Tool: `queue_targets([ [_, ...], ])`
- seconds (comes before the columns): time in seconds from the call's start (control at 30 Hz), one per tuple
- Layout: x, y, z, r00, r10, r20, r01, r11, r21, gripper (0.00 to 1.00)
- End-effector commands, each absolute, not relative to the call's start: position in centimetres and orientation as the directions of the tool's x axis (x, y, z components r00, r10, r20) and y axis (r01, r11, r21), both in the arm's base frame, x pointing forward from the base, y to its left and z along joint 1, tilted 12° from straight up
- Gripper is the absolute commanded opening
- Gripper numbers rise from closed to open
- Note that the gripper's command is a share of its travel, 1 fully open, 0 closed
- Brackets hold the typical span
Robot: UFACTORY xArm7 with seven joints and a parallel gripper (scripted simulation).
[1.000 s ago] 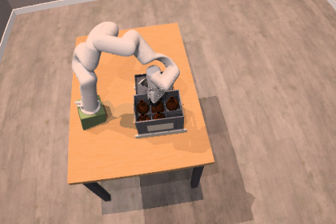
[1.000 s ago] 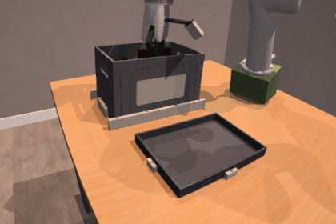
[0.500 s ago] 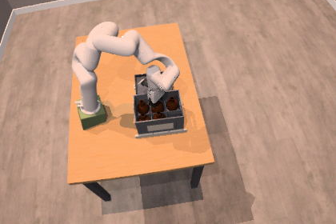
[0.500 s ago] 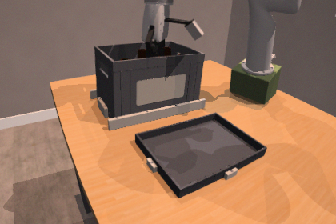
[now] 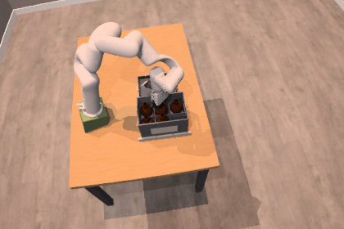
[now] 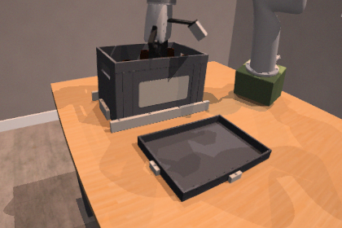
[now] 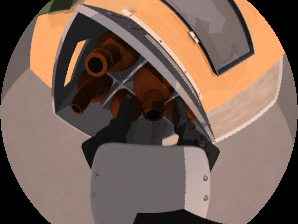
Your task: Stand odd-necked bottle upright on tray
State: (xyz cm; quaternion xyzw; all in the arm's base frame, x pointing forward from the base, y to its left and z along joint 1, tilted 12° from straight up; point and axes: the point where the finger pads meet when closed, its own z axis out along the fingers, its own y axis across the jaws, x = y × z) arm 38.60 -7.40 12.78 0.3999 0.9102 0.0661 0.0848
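Note:
The dark crate (image 5: 145,131) (image 6: 129,93) (image 7: 74,37) stands level and holds all the brown bottles, upright. In the top view, three bottles (image 5: 146,110) (image 5: 160,110) (image 5: 176,106) are in the row nearer the tray and two (image 5: 147,121) (image 5: 162,118) in the front row; one front compartment has none. My gripper (image 7: 153,102) (image 5: 157,103) (image 6: 158,49) points down into the crate, open, with one finger on each side of the neck of the middle bottle (image 7: 150,82) nearest the tray; gaps show beside that neck. The tray (image 6: 212,150) (image 7: 222,25) (image 5: 143,89) lies flat and empty. Neck thicknesses cannot be told apart.
Pale rails (image 6: 163,116) (image 5: 168,136) line the crate's foot. Small pale blocks (image 6: 155,168) (image 6: 234,177) sit at the tray's edges. The crate's walls and dividers stand close around my fingers. The green arm base (image 5: 96,122) (image 6: 257,85) is off to one side.

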Motion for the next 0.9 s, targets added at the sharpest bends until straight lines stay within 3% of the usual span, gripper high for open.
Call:
queue_targets([
  [0.0, 38.7, -7.4, 12.9, -0.665, 0.74, -0.103, 0.717, 0.671, 0.19, 0.65],
  [0.87, 37.6, -7.7, 17.7, -0.665, 0.74, -0.103, 0.717, 0.671, 0.19, 0.65],
])
